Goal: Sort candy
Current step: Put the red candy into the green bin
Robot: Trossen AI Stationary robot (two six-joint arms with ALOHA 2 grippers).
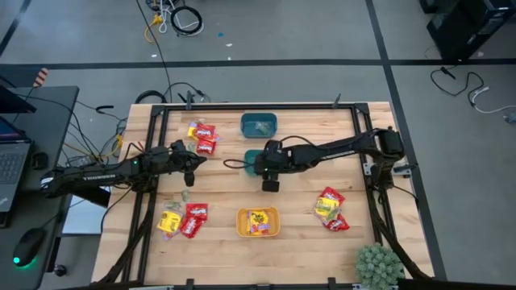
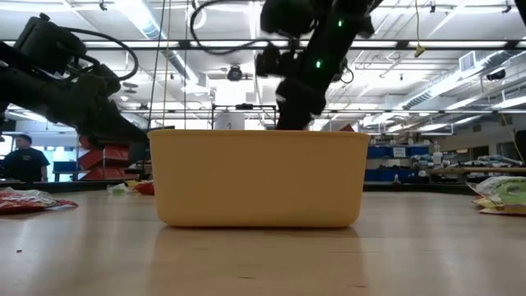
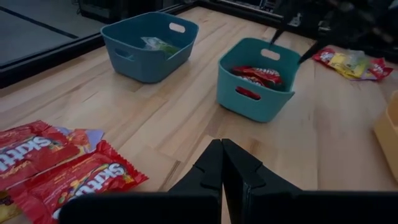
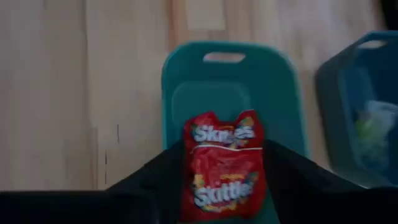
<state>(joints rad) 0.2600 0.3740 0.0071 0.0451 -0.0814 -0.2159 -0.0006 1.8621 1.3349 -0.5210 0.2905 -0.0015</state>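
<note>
The right end effector (image 4: 221, 180), fingers spread at frame centre above the teal bin (image 4: 180, 81), frames a red candy packet (image 4: 222, 168), seemingly light, crinkly, slippery, best pinched at its edge.

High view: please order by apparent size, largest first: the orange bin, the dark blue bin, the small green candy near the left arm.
1-2. Orange bin and dark blue bin: they look alike.
3. Green candy, clearly smallest.

overhead, table-level, 2 wrist cams, shared bins (image 3: 255, 78)
</note>
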